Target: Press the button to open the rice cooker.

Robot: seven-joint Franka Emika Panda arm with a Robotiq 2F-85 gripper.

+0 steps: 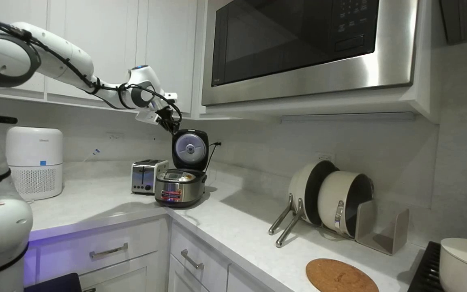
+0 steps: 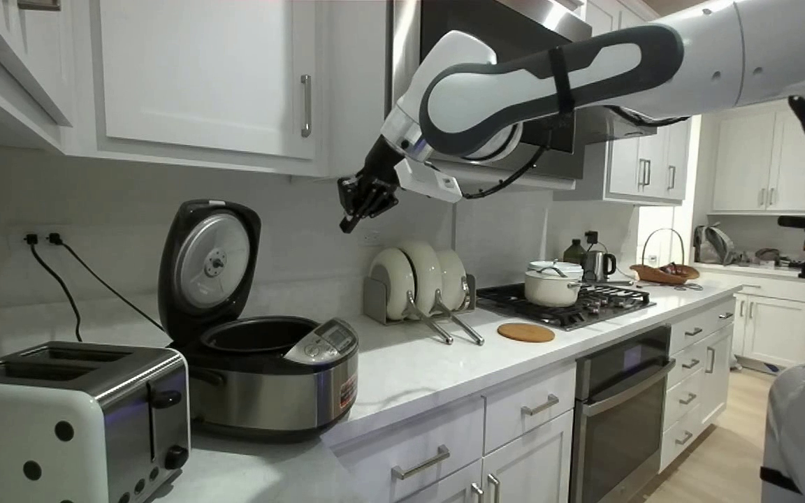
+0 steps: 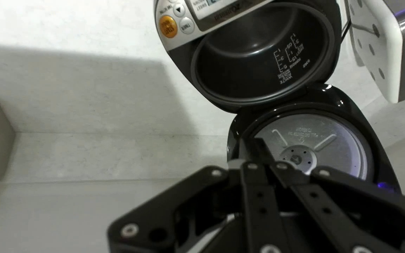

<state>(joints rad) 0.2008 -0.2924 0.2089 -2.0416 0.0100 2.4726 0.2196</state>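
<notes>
In an exterior view, the rice cooker sits on the surface, lid up. In an exterior view, my end effector hangs to its right, apart. In the wrist view, dark fingers seem pressed together. The rice cooker is likely heavy and slick; I'd hold its lid edge.

In an exterior view you look from near the stove, slightly down across the desk, facing the cooker well off; the microwave hangs much nearer, upper right. In an exterior view you're right beside the toaster, cooker close, facing along the desk toward the stove. Toaster, cooker, pans and arm show in both exterior views. The wrist view peers down past the claw, close over the cooker, seen upside down.
</notes>
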